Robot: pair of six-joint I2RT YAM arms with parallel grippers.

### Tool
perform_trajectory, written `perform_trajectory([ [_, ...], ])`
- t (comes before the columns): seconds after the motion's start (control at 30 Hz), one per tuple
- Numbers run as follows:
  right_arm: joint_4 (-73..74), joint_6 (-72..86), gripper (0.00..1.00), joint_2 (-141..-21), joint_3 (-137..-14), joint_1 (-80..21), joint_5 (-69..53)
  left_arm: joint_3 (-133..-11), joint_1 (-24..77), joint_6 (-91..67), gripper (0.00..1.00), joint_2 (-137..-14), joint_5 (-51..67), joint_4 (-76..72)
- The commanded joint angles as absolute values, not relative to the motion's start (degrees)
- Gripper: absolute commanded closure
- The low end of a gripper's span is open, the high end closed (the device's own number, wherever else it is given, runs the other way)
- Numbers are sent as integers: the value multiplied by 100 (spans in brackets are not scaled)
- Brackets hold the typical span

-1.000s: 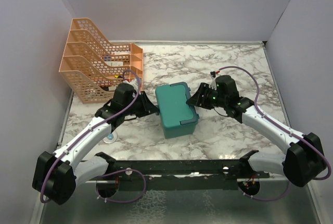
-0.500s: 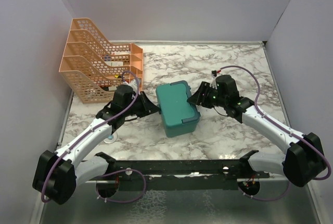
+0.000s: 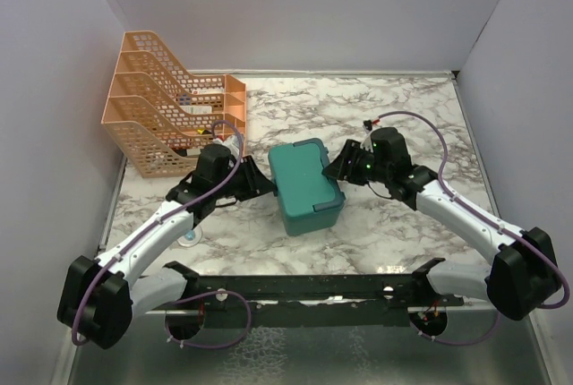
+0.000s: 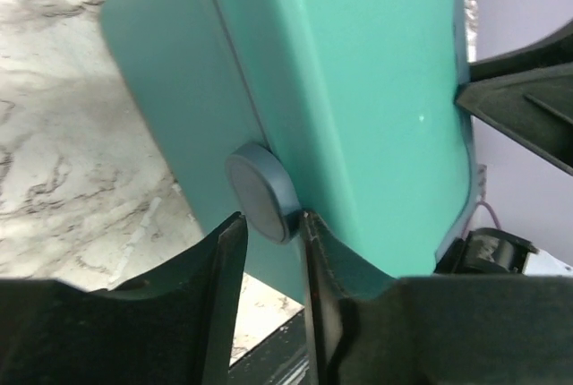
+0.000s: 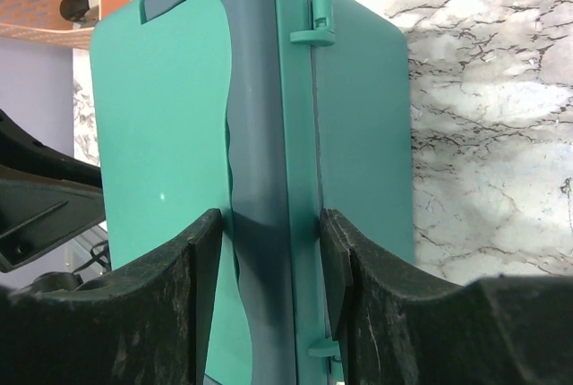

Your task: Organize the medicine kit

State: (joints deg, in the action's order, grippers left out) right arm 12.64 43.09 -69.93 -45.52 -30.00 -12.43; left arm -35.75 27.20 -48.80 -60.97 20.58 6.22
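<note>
Left gripper [image 4: 269,226], jaws narrow, is bracketing the round side knob [image 4: 260,195] of the medicine kit [image 3: 304,186], which is sitting mid-frame overhead. Right gripper [image 5: 273,224], half spread, is straddling its lid edge. Clamping unconfirmed on both. Likely risk: the small knob slipping free and the kit skidding toward the orange file rack [image 3: 166,112], upper left

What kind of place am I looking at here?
Most likely a robotics lab test bench: a left arm and right arm bolted to a marble-patterned table, boxed in by plain walls, with a teal medicine kit and orange mesh rack.
</note>
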Motion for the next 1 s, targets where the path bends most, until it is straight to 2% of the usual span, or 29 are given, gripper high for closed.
perform_trajectory([
  [0.0,2242,3971,54,-7113,-4839,-3083,-647,-4063,2745,-4098,60,-6137,1544,1438],
  [0.2,2900,3648,51,-7029,-5495,-3085,55,-4423,2691,-3563,36,-5731,1369,1671],
  [0.43,3254,3104,43,-6489,-5521,-3085,186,-4159,2689,-3080,20,-5006,1395,1473],
  [0.53,3441,2906,37,-5992,-5420,-3085,375,-4194,2689,-2750,6,-4464,869,1748],
  [0.57,3445,2815,30,-5750,-5345,-3085,437,-4247,2689,-2693,3,-4256,695,1910],
  [0.63,3468,2653,13,-5222,-5199,-3084,684,-4353,2689,-2534,1,-3894,295,2226],
  [0.67,3490,2642,10,-4930,-5136,-3080,844,-4393,2689,-2400,1,-3705,162,2337],
  [0.8,3666,2604,7,-3912,-5182,-3085,1315,-4634,2689,-1928,1,-2980,-275,2688],
  [0.97,4162,2586,5,-3227,-5621,-3085,1906,-5088,2689,-1625,1,-2368,-978,2941],
])
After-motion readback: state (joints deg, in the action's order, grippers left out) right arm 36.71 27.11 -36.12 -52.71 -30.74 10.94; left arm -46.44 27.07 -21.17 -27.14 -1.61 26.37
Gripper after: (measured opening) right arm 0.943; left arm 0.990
